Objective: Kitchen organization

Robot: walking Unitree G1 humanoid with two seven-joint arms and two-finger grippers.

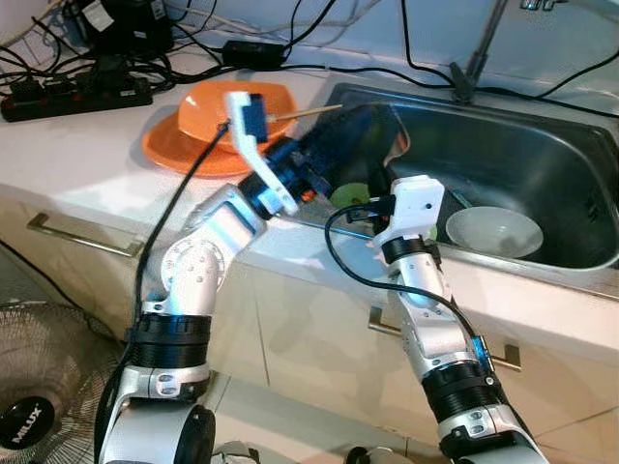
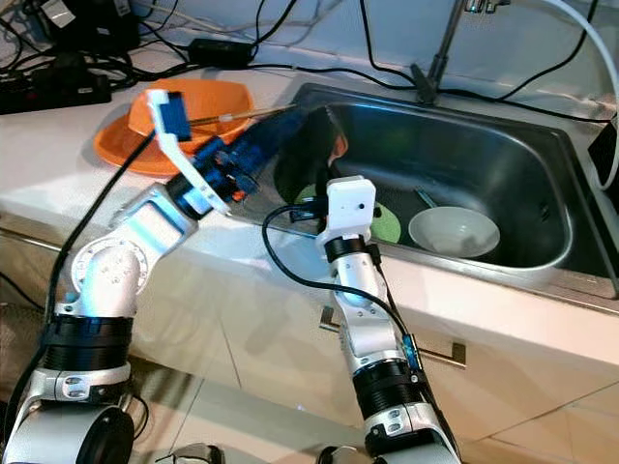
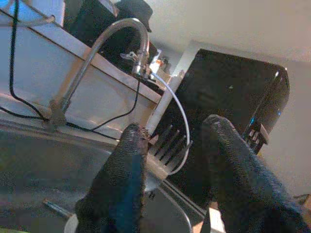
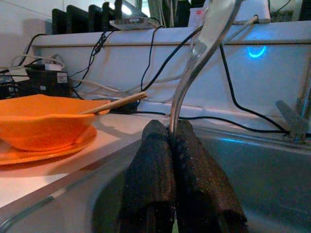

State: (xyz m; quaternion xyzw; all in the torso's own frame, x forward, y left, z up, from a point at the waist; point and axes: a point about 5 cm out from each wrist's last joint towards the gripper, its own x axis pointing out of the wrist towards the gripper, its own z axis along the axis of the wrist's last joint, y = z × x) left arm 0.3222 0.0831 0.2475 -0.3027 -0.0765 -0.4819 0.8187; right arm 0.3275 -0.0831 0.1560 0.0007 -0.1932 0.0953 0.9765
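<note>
A: Where do things stand with the kitchen organization?

B: Early, I'd judge. The stainless steel sink [image 1: 542,164] at the right of the head views holds a white ceramic bowl [image 1: 493,232] in its lower right part, a round green plate [image 2: 382,222] just left of it, and what looks like a metal utensil lying between them. None of that has been lifted out.

A: And the bench?

B: On the white bench [image 1: 87,155], upper left of the frame, an orange bowl sits on an orange plate [image 1: 189,155], with a thin wooden chopstick [image 1: 305,113] resting across the bowl's rim and pointing toward the sink. Behind it is a tangle of black cables and a power strip [image 1: 77,95].

A: What are the arms doing?

B: The left gripper [image 3: 172,160] reaches over the sink's left rim, its two black fingers spread apart with a utensil's head between them; past them you see the curved chrome tap [image 3: 104,43]. The right gripper [image 4: 174,145] is raised at the sink's front edge, fingers clenched on that thin curved utensil, its shiny metal rising from between the pads; I can't tell its type.

A: What's left, then?

B: Most of it, by my reading: the held utensil needs a place, and the bowl, green plate and other metal utensil remain in the basin.
</note>
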